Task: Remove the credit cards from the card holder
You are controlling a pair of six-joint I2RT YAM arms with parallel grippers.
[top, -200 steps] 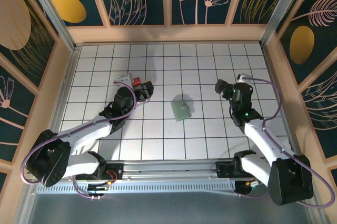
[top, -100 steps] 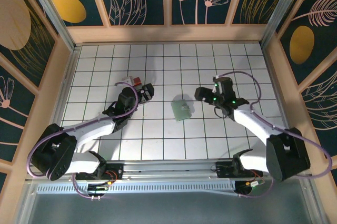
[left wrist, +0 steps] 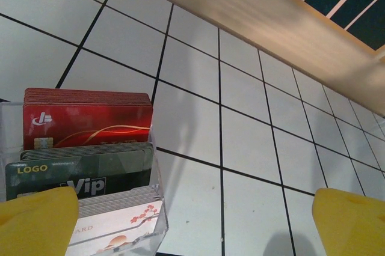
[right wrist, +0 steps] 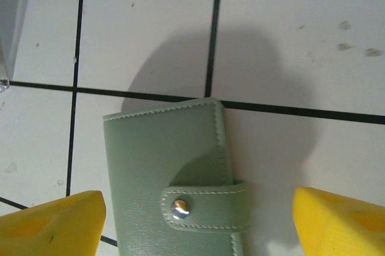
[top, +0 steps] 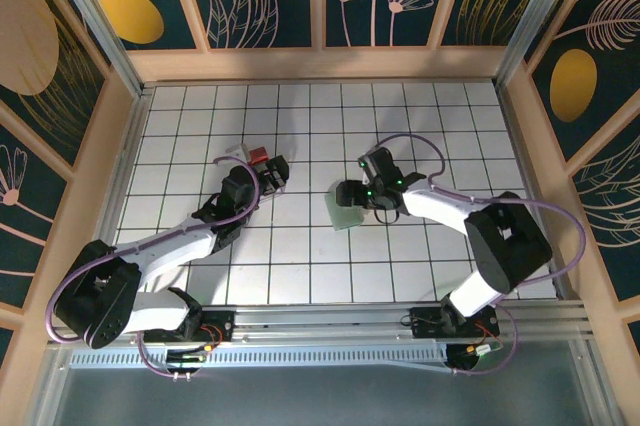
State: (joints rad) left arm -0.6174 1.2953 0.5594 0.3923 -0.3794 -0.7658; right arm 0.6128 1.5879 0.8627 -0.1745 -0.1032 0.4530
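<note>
Card holder (right wrist: 171, 175) looks soft, light, snap-closed; right gripper (right wrist: 195, 223) wide, straddling it; probably pinch long edges; left gripper (left wrist: 192, 223) wide, empty.

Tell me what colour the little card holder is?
The card holder is pale green with a silver snap button; the right wrist view shows it best.

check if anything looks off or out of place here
Nothing stands out. The holder lies flat and snapped shut, slightly skewed to the grid, between the open fingers of the right gripper, touching neither. The box by the left gripper stands upright, its cards neatly stacked.
</note>
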